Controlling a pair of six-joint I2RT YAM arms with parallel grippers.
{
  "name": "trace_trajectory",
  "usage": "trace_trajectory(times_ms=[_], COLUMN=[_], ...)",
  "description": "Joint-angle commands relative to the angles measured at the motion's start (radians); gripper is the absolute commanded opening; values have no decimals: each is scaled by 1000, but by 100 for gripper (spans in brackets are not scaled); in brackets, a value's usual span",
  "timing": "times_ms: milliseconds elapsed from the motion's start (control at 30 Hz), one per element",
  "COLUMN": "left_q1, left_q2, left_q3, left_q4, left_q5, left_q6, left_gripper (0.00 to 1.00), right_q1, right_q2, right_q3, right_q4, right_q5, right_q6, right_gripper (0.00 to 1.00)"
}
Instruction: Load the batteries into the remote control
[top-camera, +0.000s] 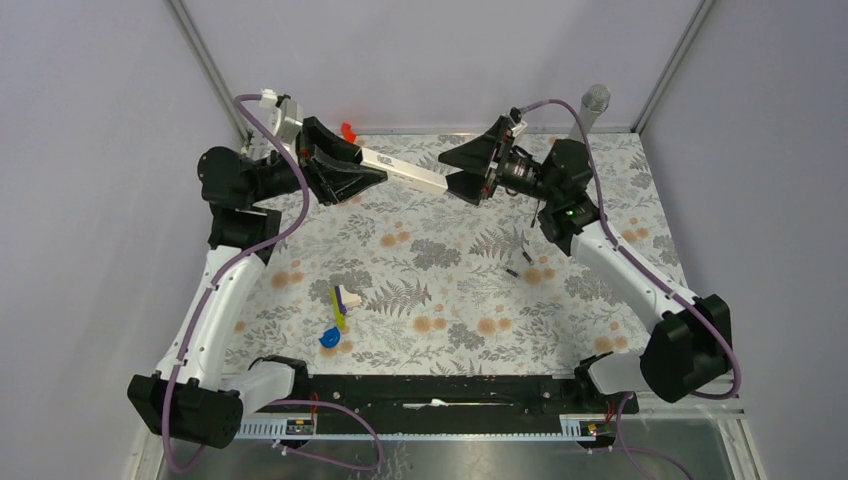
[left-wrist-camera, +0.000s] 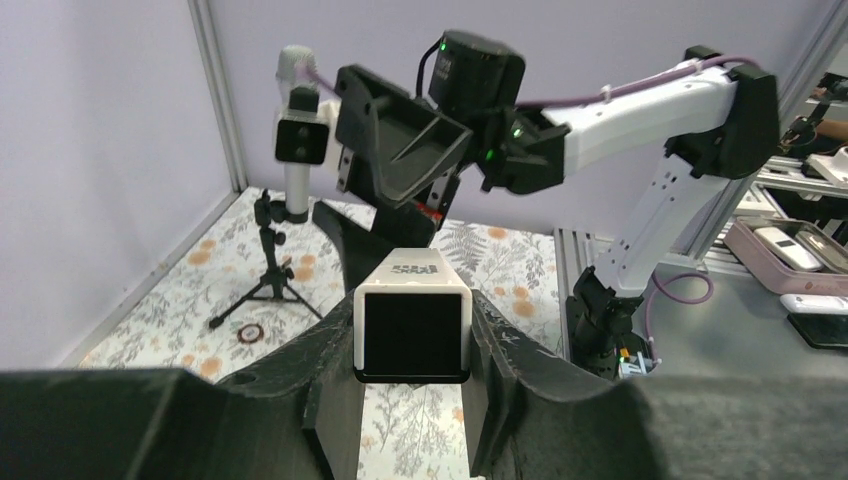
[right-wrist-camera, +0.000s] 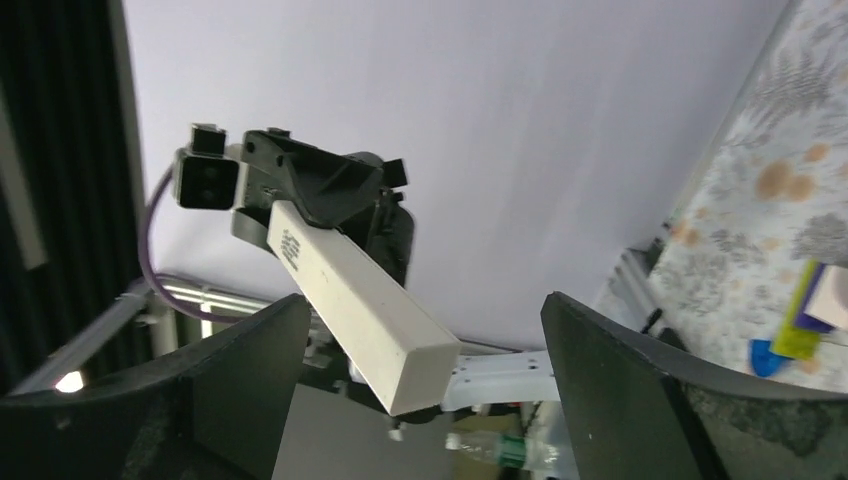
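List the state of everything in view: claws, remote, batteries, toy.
Left claw: shut on one end of the remote.
Right claw: open, jaws either side of the remote's free end, not gripping.
Remote: off the table, spanning between the claws.
Batteries: loose on the mat, not loaded.
Toy: lying on the mat, away from both claws.

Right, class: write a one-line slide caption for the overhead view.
Left hand holds the remote control aloft; right hand open around its free end.

The bench (top-camera: 450, 290) is seen from above; the remote (top-camera: 405, 170) is faced closely from opposite ends by both wrist views.
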Motion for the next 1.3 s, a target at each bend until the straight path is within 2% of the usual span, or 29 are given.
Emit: trace_trajectory(times_ms=[0,167,467,667,967,1100,1267], left_q1=[4,4,3,3,6,8,27], left_q2=[2,8,5,0,17,17,-19], left_q3=[-29,-59,-73,-106,-92,-58,-59], left_q4=[332,483,483,533,628,621,512], left_q5=[20,-16,-73,-156,-171,-144,-117], left_q6=[-173,-249,-257,-306,-423,-438,-359], left_gripper=[0,0,0,0,0,0,0], right_q1=[32,92,113,121,120,112,89], right_q2=[46,120,157,180,220,250,232], right_q3=[-9,-5,31,33,2,-34,-77], right_q4=[340,560,688,798,914,1019,985], right_q5=[-5,-1,8,16,18,40,51], right_q6=[298,457,494,535,610,673,660], right_gripper=[92,82,72,44,18,17,20])
